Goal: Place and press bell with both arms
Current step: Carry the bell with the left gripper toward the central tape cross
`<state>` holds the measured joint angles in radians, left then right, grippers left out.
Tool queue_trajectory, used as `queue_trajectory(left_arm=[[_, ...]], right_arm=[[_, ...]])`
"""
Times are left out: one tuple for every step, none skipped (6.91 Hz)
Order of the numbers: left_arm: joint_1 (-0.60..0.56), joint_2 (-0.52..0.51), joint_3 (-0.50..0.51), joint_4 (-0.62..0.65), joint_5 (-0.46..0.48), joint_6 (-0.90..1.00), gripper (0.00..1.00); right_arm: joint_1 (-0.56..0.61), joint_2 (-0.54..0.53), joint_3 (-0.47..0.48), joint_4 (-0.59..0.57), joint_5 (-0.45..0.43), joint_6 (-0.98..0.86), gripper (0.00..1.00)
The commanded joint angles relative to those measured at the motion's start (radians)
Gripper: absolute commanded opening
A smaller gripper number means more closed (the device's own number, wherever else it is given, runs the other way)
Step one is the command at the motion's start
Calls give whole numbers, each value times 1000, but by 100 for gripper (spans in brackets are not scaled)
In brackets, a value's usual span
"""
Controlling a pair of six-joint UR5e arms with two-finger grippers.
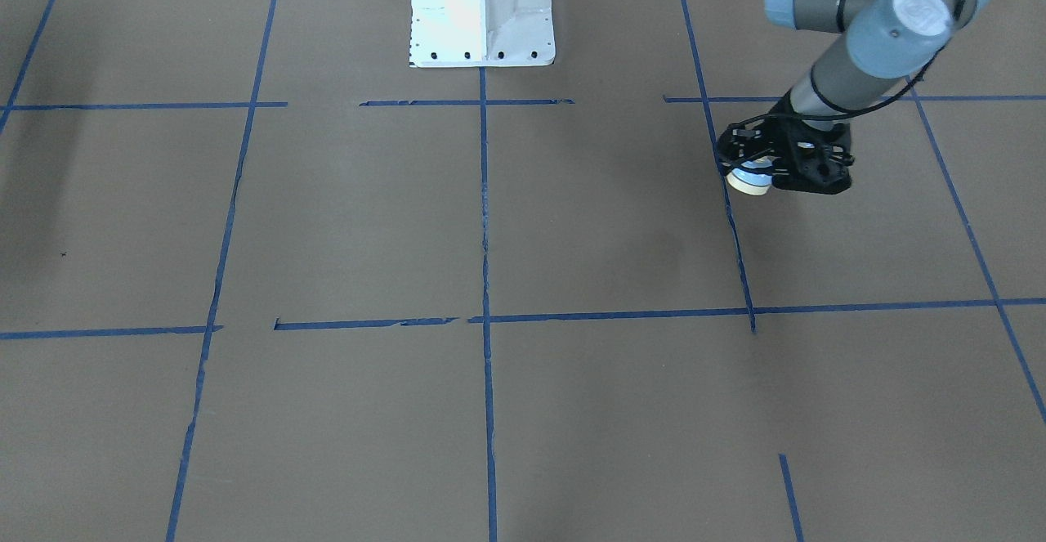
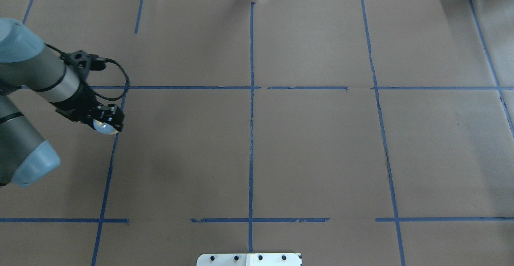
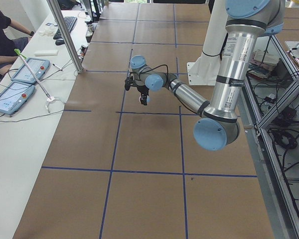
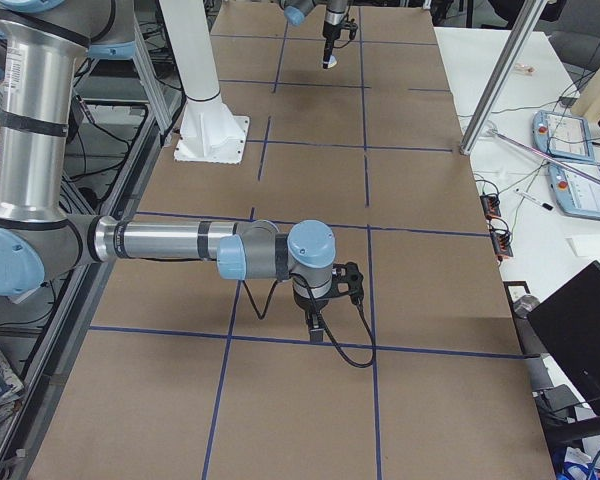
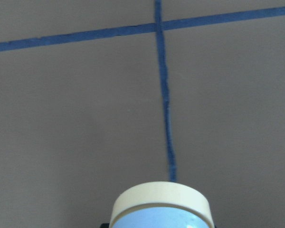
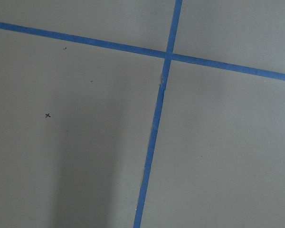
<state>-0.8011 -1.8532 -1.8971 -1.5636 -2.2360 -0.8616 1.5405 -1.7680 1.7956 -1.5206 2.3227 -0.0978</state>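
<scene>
The bell (image 1: 749, 180) is a light-blue dome with a cream base rim. It sits in my left gripper (image 1: 776, 167), which is shut on it, over a blue tape line on the brown table. The overhead view shows the bell (image 2: 105, 127) under the left gripper (image 2: 105, 118) at the table's left. The left wrist view shows the bell's rim (image 5: 161, 199) at the bottom edge. It looks clearly off the table in the exterior left view (image 3: 144, 100). My right gripper (image 4: 318, 328) shows only in the exterior right view, low over the table; I cannot tell its state.
The white mounting pedestal (image 1: 482, 11) stands at the robot's edge of the table. Blue tape lines (image 2: 251, 137) divide the brown surface into squares. A side table with tablets (image 3: 20, 82) and a metal post (image 3: 65, 35) lies beyond the far edge.
</scene>
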Motion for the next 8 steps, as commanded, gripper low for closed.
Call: queue_trajectory(left_arm=[[120,-223,45,141,71,-204,8],[143,-316,126,142,75,-282,8],[145,-443,257,136,97,-312,8],[164,-574,424,120,133,-356,7],[166,-643,541,61,136,-370,7],[172,-715,684,-46,147,-417,7],[175,-804,849,-125,170,-451,7],[178,-814,892,-175,185,-453,7]], right_arm=[[-3,1,-2,0,0,0,100],[-3,1,-2,2,0,1,100],[-3,1,-2,2,0,0,100],[-3,1,-2,2,0,1,100],[-5,1,-2,3,0,9,100],[-6,1,-2,3,-2,10,100],[-6,1,-1,3,0,10,100],[-6,1,-2,3,-2,10,100]])
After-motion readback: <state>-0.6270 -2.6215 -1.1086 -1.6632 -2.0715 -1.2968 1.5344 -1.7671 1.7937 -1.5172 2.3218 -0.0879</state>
